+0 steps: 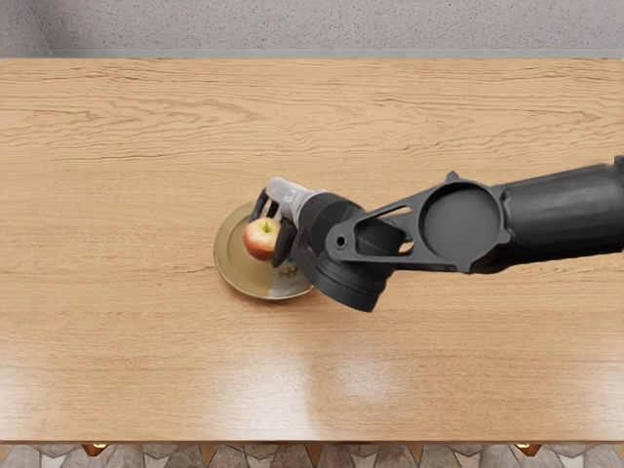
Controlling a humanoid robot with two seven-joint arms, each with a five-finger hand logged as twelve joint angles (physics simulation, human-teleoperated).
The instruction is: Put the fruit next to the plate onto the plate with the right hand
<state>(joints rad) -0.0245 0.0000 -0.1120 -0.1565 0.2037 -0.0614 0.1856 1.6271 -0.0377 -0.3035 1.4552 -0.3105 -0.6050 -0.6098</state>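
- While I watch through the head camera, my right hand [283, 222] hangs over the right half of a round, olive-gold plate [237, 276], and its arm comes in from the picture's right edge.
- The fruit, a small red-and-yellow apple [259, 238], lies inside the plate's outline, close to the plate's centre and a little toward its far side.
- The hand is closed on the apple. Its dark fingers [285, 246] curl round the side of the fruit that faces away from the plate's left rim, and more of them arch over the apple's far side.
- A pale grey segment of the hand shows just above the fingers, over the plate's far-right rim.
- The apple's left face is uncovered and faces the bare left part of the plate.
- From this slant I cannot tell whether the apple rests on the plate's surface or is held just above it.
- The bulky black wrist and forearm [458, 226] hide the plate's right rim and stretch away to the right of the plate.
- The plate lies flat on a light wooden table [146, 146]; its left and near rims are in plain sight.
- Well beyond the plate, past the table's far edge, runs a grey strip of wall [312, 24].
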